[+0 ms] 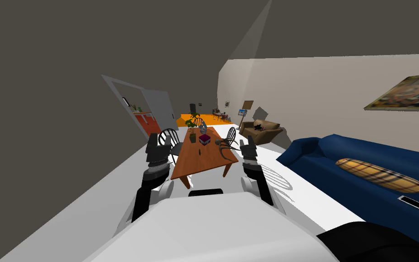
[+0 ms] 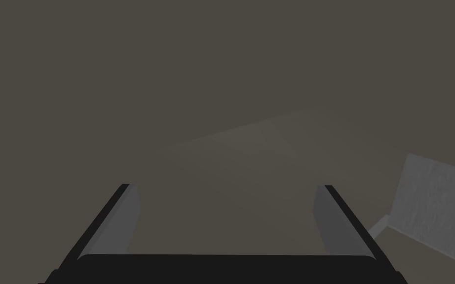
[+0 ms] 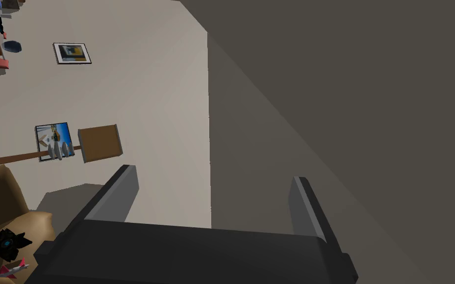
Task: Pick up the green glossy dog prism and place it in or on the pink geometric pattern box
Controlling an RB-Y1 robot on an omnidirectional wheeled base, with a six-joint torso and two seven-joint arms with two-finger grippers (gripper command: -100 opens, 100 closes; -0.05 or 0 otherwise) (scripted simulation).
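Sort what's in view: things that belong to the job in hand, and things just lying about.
Job in hand:
- dark pink box on the wooden table
- left end effector and right end effector, both open and empty
- the green prism: I cannot pick it out

Lying about:
- potted plant
- antler-like piece
- blue sofa
- plaid cushion
- brown armchair

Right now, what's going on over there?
Nothing is being handled yet. I stand short of the wooden table, with the left gripper and right gripper both open and empty, held up ahead of me. The dark pink box sits on the table's far half beside a potted plant. The other things on the table are too small to name from here.
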